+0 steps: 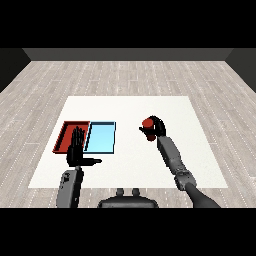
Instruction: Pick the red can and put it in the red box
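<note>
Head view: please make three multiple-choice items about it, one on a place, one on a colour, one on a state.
1. Where does the red tray lie?
A. left of the blue tray
B. right of it
C. on it

2. What colour is the can?
A. blue
B. green
C. red

3. How is the right hand?
A. open flat
B. curled round the can
C. inside a tray

Key: 1 A, the red tray is at the left, touching the blue; 2 C, the can shows red; 3 B, the fingers wrap the can.
</note>
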Robot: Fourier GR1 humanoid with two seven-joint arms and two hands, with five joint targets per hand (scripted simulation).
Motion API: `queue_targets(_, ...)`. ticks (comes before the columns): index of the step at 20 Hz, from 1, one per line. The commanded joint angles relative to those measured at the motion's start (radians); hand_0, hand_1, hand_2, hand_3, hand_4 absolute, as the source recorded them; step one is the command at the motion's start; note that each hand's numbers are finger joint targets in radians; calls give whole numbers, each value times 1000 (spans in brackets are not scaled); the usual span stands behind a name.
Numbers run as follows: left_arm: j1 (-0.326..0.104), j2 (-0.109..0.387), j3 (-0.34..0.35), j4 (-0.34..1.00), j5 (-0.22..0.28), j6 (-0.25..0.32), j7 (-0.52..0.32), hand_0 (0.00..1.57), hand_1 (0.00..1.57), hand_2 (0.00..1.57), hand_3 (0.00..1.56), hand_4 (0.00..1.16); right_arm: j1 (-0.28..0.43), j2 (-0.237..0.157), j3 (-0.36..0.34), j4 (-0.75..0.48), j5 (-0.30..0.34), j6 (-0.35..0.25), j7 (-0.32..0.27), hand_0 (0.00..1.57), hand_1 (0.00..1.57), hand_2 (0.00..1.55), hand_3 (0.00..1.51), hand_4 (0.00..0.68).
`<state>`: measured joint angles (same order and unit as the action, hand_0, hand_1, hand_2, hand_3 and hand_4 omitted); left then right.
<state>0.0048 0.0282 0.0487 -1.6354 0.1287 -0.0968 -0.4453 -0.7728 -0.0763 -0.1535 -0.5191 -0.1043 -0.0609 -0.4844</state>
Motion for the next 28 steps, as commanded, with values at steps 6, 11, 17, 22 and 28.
queue_targets(6, -15, -7, -78, -70, -22, -19, 74, 0, 0, 0, 0, 0, 198, -41, 41, -442, -44, 57, 57, 1514, 1514, 1469, 1408, 641)
queue_targets(11, -26, -27, -213, -80, -103, 62, 158, 0, 0, 0, 0, 0, 258, 68, 128, -687, -10, -69, 171, 1482, 1482, 1429, 1392, 636)
queue_targets(17, -105, -28, -274, -109, -111, 172, 261, 0, 0, 0, 0, 0, 331, 75, 448, -796, -65, -350, 180, 1449, 1449, 1407, 1384, 636)
queue_targets(22, -108, -28, -416, -13, -163, 261, 241, 0, 0, 0, 0, 0, 432, 72, 462, -990, -20, -328, 195, 1428, 1428, 1411, 1387, 629)
queue_targets(28, -192, -28, -387, 53, -120, 284, 280, 0, 0, 0, 0, 0, 403, 76, 473, -996, -18, -329, 198, 1446, 1446, 1427, 1395, 611)
